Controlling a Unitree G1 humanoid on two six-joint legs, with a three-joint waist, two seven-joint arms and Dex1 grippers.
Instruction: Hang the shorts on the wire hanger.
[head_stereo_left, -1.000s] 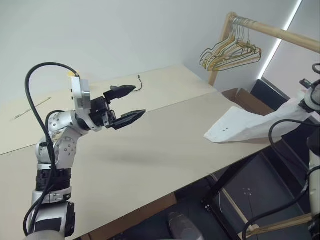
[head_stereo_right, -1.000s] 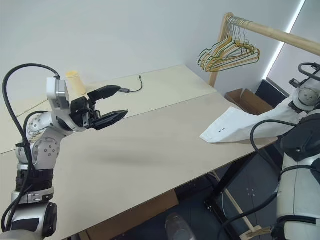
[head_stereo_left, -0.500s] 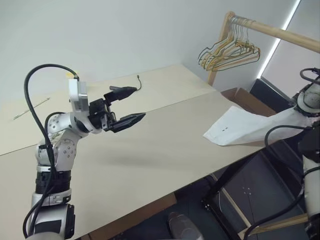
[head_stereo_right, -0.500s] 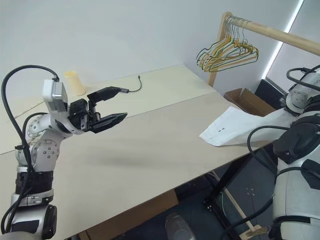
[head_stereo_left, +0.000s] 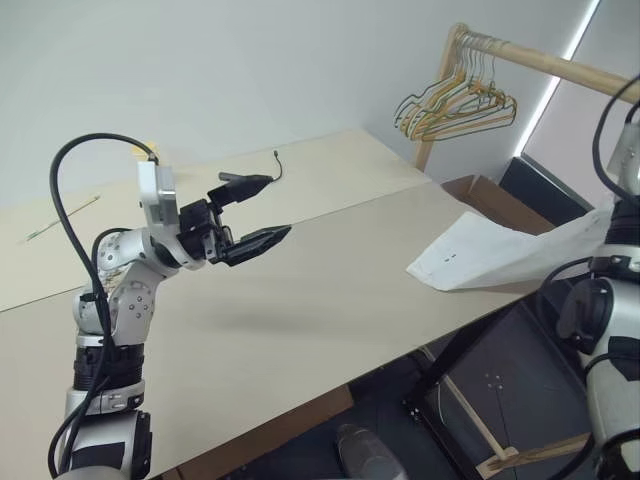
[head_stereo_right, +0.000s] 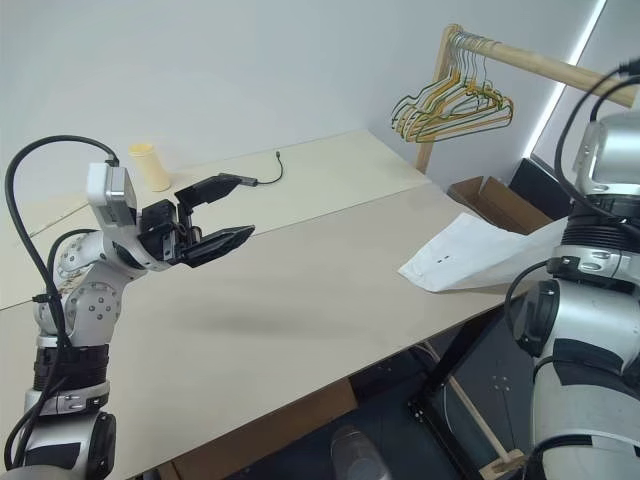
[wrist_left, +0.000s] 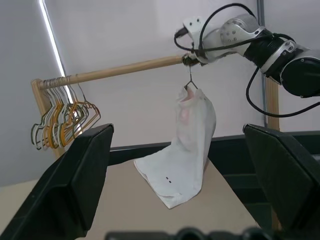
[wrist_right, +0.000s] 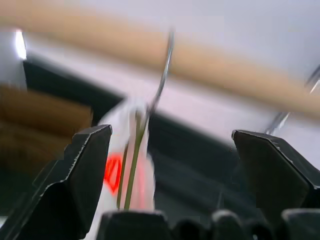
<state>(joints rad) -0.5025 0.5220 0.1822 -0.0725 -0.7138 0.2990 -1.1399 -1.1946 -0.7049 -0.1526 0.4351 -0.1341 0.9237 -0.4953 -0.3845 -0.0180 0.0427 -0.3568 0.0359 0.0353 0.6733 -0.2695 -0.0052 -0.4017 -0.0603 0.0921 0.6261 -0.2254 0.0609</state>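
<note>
The white shorts (wrist_left: 189, 145) hang on the wire hanger (wrist_right: 161, 80), whose hook rests over the wooden rod (wrist_left: 125, 70). Their lower end lies on the table's right edge (head_stereo_left: 470, 262). A pink-red spot shows on the shorts (wrist_right: 114, 172) in the right wrist view. My right gripper (wrist_right: 171, 132) is open just in front of the hook, with its fingers (wrist_right: 90, 165) apart on either side and touching nothing. Well left of the shorts, my left gripper (head_stereo_left: 278, 205) is open and empty above the table.
The pale wooden table (head_stereo_left: 300, 310) spreads below. A bunch of yellow, green and tan hangers (head_stereo_left: 458, 105) hangs at the rod's left end. A cardboard box (head_stereo_left: 482, 196) sits past the table's far right corner. A yellow cup (head_stereo_right: 150, 166) and a thin cable (head_stereo_left: 276, 166) lie at the back.
My right gripper has opened, let go of the hanger and risen. The shorts stay hanging with their lower end on the table. The left arm has kept still.
</note>
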